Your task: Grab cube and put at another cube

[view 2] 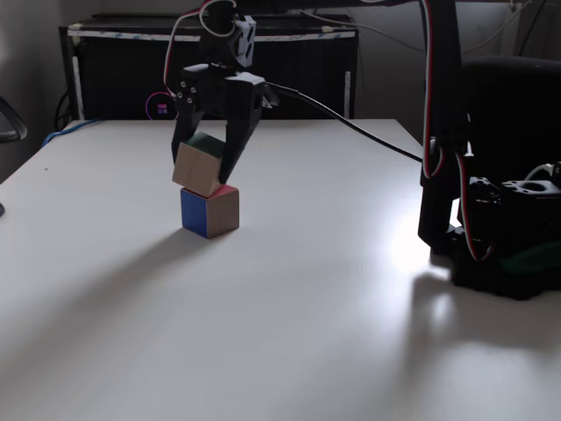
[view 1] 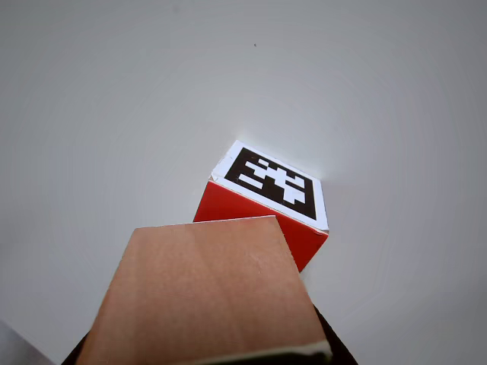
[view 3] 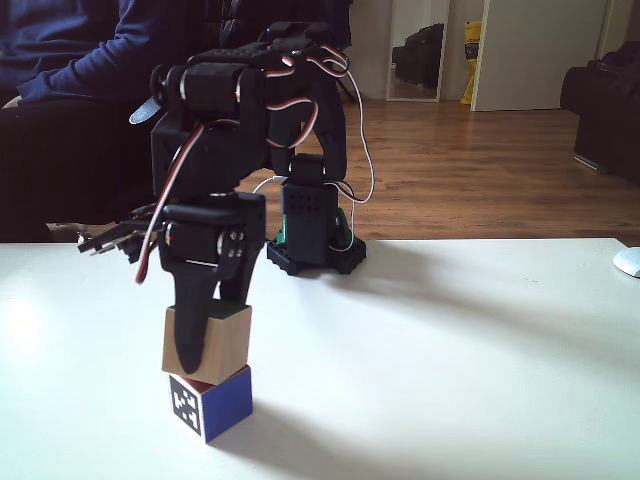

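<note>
The cube (view 2: 196,168) is light-brown wood with a green face on its upper side, and it hangs tilted between my fingers. My gripper (view 2: 202,167) is shut on it from above. Its lower corner rests on another cube (view 2: 210,210), which shows blue and wooden sides from here. In a fixed view from the front, the cube (view 3: 230,345) sits on top of another cube (view 3: 228,400), whose white face carries a black-and-white marker, with my gripper (view 3: 205,350) clamped on the upper one. In the other view the wooden cube (view 1: 205,296) fills the foreground, and another cube (view 1: 251,213) shows its red side and marker top just beyond.
The white table (view 2: 307,333) stretches wide around the stack. My own black arm base with cables (view 2: 491,237) stands at the right. A person in a dark blue sleeve (view 3: 80,50) sits beyond the table. A white object (view 3: 628,262) lies at the right edge.
</note>
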Robot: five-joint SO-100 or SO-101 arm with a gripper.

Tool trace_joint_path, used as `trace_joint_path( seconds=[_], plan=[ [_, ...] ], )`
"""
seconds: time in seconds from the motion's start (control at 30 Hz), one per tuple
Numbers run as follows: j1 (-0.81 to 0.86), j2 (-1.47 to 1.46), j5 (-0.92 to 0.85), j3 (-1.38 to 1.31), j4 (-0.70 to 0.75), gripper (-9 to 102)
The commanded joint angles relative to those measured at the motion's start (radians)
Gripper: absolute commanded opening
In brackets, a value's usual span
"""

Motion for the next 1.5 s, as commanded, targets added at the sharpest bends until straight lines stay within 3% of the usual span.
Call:
trace_joint_path(
  seconds=[0.0,0.2,0.6,1.2,1.33,1.47],
  plan=[
    [-0.015,-0.005,-0.015,-0.020,0.035,20],
    [-0.031,-0.009,-0.028,-0.028,0.075,31],
    [-0.003,-0.071,-0.002,-0.143,0.144,43],
    [0.003,-0.031,-0.025,-0.201,0.275,47],
    [-0.020,0.081,-0.038,-0.179,0.339,48],
    [-0.069,0.321,-0.035,-0.005,0.311,49]
  ],
)
